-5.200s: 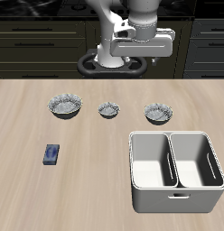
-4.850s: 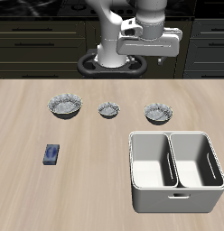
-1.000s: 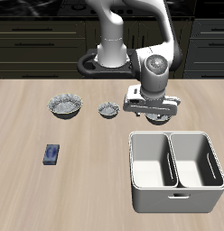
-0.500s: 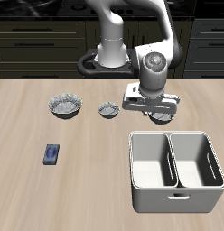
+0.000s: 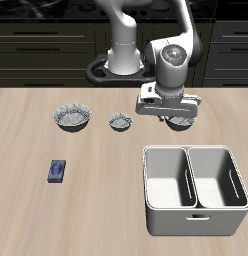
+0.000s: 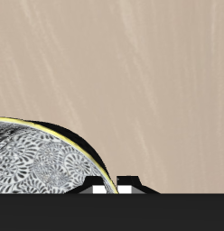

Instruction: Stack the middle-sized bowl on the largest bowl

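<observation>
- Where the gripper hangs at the end of the Franka arm, it is seen directly over the middle-sized bowl, whose crinkled rim shows just under the hand; whether the bowl rests on the table or is raised off it cannot be told.
- Whether the fingers are spread or pressed on the rim cannot be told: in the exterior view they are mostly hidden by the hand, and in the wrist view only two pale fingertips are seen beside the bowl's patterned inside.
- A light wooden table is seen beneath, and fills the wrist view beyond the bowl.
- The smallest grey bowl is placed near the held-over one, in the same row.
- The largest bowl is set farther along that row, well apart from the gripper.
- A white two-compartment bin is found nearer the table's front edge.
- A small dark blue block lies flat, in front of the largest bowl.
</observation>
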You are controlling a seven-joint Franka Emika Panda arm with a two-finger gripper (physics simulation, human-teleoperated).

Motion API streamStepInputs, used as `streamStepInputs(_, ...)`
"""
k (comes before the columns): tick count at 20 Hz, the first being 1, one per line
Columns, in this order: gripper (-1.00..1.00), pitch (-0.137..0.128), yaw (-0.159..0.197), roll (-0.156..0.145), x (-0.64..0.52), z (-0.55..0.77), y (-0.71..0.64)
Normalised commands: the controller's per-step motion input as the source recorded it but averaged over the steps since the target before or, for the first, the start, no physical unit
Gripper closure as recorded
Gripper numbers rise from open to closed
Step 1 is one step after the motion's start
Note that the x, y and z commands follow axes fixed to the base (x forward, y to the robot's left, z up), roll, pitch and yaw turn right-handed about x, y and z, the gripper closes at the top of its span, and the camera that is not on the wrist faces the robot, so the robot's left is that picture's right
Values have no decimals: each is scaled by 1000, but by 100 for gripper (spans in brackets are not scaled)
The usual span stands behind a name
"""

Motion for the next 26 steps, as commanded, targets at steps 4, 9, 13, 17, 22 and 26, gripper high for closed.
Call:
streamStepInputs(4,100,-71,24,2,-73,410,-69)
streamStepInputs(9,100,-45,20,18,-57,227,-33)
streamStepInputs(13,100,-8,-5,23,-5,105,-29)
streamStepInputs(17,100,-16,-3,6,-13,240,-198)
streamStepInputs(22,100,-62,24,-9,-45,314,-333)
streamStepInputs(26,100,17,-15,49,-26,147,-317)
